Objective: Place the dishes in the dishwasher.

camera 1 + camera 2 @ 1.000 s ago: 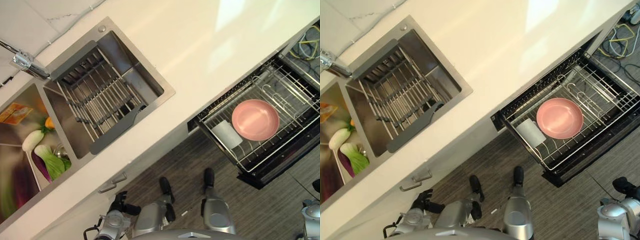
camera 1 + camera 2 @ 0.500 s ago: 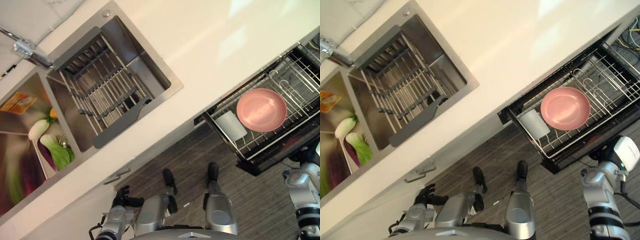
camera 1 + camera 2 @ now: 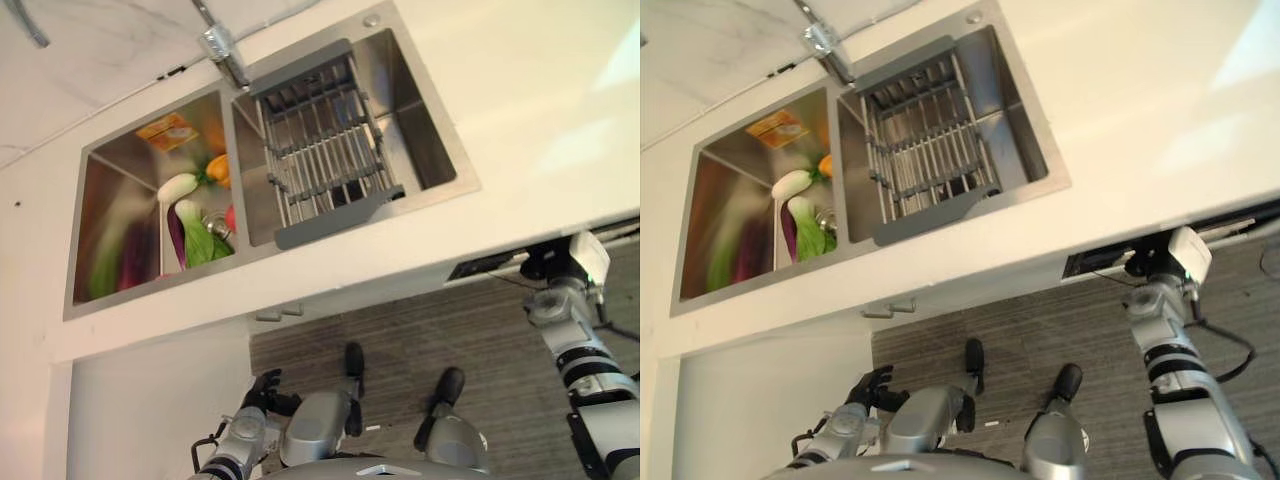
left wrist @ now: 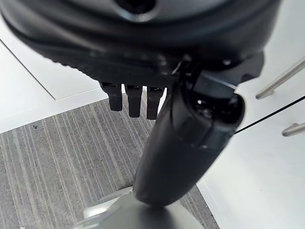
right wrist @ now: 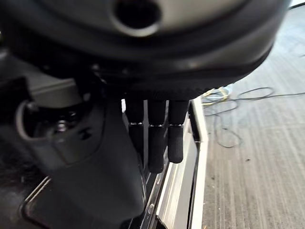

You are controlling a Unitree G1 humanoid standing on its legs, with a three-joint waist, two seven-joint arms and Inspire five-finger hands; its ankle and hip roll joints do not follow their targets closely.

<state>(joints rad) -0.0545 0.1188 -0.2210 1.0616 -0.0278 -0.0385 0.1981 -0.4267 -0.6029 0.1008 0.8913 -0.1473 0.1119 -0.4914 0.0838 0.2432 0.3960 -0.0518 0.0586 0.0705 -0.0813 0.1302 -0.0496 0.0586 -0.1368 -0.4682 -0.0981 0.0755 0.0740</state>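
Down by the cabinet front, left hand [image 3: 262, 388]: hangs idle, fingers loose and straight.
Right hand [image 3: 1152, 266]: at the dishwasher under the counter's near edge, fingers curled shut, side by side, holding nothing; contact unclear.
Dishwasher [image 3: 488, 266]: one dark strip, long axis along the counter [image 3: 520, 120] edge; rest hidden beneath.
Sink [image 3: 415, 120]: wire rack [image 3: 325, 150] in one basin, blurred vegetables [image 3: 195, 235] in the other.

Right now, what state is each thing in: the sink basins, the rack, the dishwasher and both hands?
Left sink basin: holds vegetables.
Drying rack: sits in the right basin, no dishes on it.
Dishwasher: a dark gap shows under the counter edge; its basket is out of sight.
Right hand: fingers curled shut, at the dishwasher's front edge.
Left hand: low by the cabinet, holding nothing.
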